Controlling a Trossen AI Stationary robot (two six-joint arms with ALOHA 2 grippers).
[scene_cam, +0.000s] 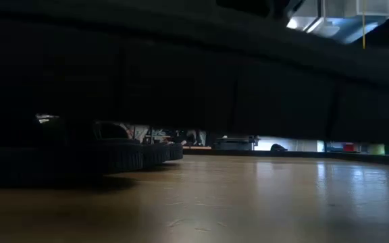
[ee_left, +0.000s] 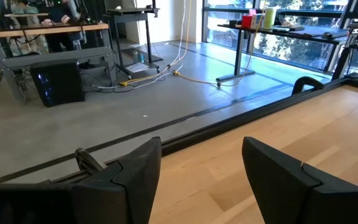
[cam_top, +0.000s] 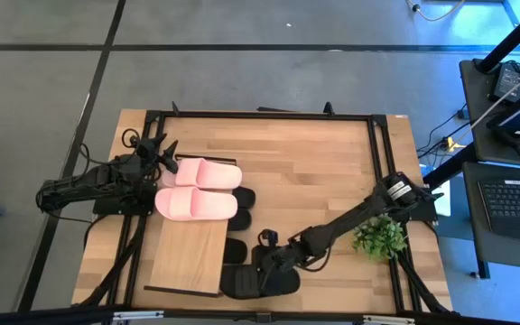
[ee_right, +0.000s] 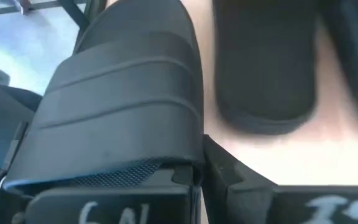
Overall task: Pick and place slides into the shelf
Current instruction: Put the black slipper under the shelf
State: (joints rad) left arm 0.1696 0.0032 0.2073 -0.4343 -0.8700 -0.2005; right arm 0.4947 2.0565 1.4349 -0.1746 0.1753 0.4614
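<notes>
Beside the low light-wood plank shelf (cam_top: 188,257), a matte black foam slide (ee_right: 123,106) is pinched by the right end effector (cam_top: 271,255); soft and light, it is probably best held by its strap. Pink slides (cam_top: 197,190) lie on the shelf; the left end effector (ee_left: 197,180) is spread.

Left arm lies folded along the table's left edge, its forearm pointing toward the table's middle; the left gripper (cam_top: 164,153) sits at the end with its fingers (ee_left: 129,180) spread well apart and nothing between them. Right arm stretches diagonally from its base at the right edge down toward the near middle of the table, wrist lowered, the right gripper (cam_top: 264,262) closed around a black slide (ee_right: 126,93).
</notes>
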